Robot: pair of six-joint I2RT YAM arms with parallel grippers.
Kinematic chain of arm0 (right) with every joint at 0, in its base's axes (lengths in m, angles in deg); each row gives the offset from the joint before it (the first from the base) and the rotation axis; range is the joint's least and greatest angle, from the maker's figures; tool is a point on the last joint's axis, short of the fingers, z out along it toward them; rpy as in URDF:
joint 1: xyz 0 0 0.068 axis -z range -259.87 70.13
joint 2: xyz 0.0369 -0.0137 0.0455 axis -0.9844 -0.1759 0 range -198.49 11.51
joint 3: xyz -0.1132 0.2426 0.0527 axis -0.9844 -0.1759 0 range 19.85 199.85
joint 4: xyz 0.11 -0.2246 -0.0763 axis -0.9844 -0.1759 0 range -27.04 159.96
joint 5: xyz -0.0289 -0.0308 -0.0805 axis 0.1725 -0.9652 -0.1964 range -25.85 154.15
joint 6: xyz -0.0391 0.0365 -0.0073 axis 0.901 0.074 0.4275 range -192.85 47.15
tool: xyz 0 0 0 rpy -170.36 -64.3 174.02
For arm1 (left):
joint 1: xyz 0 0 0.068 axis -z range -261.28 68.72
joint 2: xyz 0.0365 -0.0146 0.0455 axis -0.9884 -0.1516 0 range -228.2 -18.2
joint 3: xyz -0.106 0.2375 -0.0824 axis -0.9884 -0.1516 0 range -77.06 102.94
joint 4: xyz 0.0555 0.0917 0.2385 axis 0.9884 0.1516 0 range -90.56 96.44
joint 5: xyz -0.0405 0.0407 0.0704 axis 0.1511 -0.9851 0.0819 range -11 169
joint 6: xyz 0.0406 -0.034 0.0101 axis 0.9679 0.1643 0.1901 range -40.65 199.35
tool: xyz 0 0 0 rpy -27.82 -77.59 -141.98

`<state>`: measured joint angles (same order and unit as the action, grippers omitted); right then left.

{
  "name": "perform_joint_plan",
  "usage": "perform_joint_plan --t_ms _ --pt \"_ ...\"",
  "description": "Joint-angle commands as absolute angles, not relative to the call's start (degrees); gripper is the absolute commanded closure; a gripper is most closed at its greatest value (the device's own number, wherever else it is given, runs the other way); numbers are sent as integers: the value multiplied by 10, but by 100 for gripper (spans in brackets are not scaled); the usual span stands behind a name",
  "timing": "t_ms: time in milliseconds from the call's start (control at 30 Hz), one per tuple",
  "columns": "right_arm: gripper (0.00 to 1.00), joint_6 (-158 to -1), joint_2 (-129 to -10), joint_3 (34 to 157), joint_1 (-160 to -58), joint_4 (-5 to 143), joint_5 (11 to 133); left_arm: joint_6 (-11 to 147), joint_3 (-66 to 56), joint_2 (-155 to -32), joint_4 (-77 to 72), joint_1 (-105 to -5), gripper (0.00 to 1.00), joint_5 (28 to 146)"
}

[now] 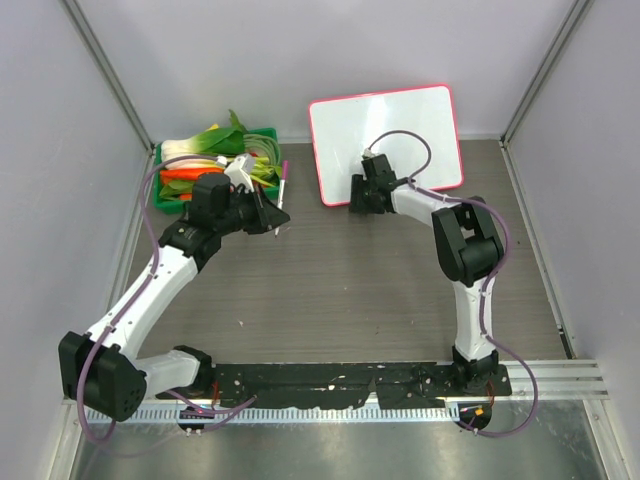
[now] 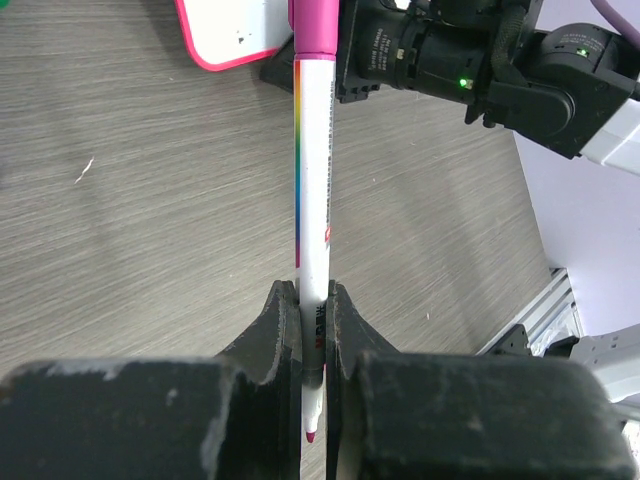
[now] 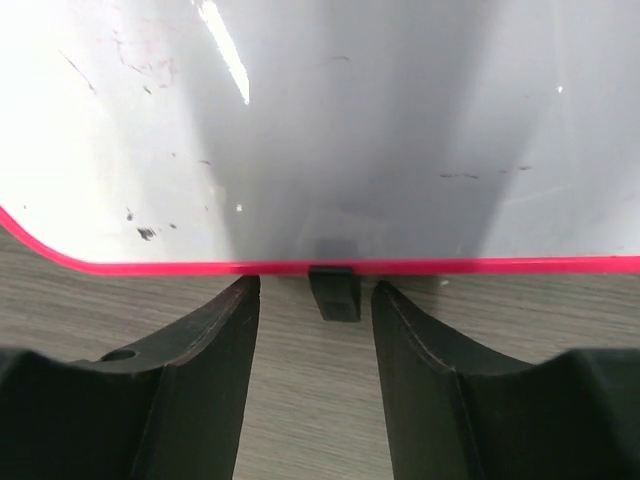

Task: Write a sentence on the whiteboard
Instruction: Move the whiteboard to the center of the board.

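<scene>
The whiteboard (image 1: pixel 385 140) stands tilted at the back of the table, white with a pink-red frame. The sentence does not show in any view; the board's surface (image 3: pixel 350 120) carries only small dark specks. My right gripper (image 1: pixel 365 195) is at the board's lower edge. Its jaws (image 3: pixel 315 285) stand open on either side of a black foot (image 3: pixel 335 292) without touching it. My left gripper (image 1: pixel 268 215) is shut on a white marker (image 2: pixel 312 180) with a pink cap end, left of the board. The marker's pink tip (image 2: pixel 308 435) points down toward the table.
A green crate (image 1: pixel 265 132) holding leeks and carrots sits at the back left, just behind my left gripper. Grey walls close in both sides and the back. A metal rail (image 1: pixel 560 375) runs along the near edge by the arm bases.
</scene>
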<state>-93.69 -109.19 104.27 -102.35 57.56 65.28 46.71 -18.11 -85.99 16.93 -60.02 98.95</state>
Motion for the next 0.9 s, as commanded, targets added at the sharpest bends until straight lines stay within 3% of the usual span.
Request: perform_joint_plan --t_ms 0,67,300,433,867 --pt "48 -927 -1132 1091 -1044 517 558 477 -159 -862 164 -603 99 985" --pt "49 -924 -1145 1111 -1047 499 531 477 -161 -862 165 -603 99 986" --pt "83 -907 -1156 1121 -1052 498 540 474 -168 -860 162 -604 99 988" --pt "97 -905 -1144 1105 -1056 497 540 478 -169 -860 167 -604 99 986" --pt "98 -939 -1000 924 -1074 508 533 467 -190 -832 167 -604 100 996"
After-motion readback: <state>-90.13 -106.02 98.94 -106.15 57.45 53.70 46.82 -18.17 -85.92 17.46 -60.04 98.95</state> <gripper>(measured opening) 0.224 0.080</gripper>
